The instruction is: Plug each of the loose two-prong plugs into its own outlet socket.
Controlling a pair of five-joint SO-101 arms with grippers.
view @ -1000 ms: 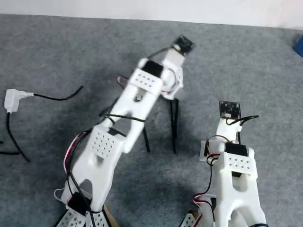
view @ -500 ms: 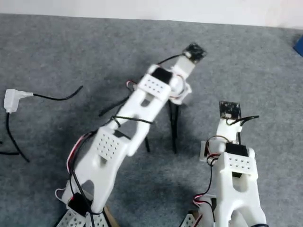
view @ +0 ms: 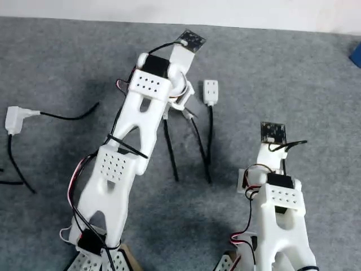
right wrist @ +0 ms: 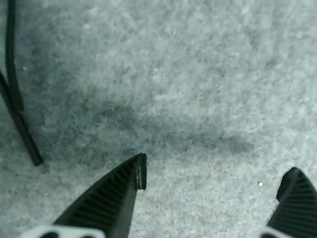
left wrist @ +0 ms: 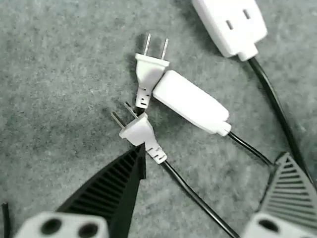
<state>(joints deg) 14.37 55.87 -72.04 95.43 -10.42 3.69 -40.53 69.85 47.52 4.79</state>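
Though loose, nearer plug (left wrist: pixel 140 133), prongs away from pincer (left wrist: pixel 213 152)

Left arm (view: pixel 135 118): stretched toward table's (view: pixel 51 62) far edge; left gripper (left wrist: pixel 213 152) spread wide.
Right arm (view: pixel 282 206): folded near front edge; right gripper (right wrist: pixel 218 166) spread wide.

The high camera is looking down over the grey mat (view: pixel 293 68); both wrist cameras are facing it closely, sharing the black cords (view: pixel 210 135) with it.
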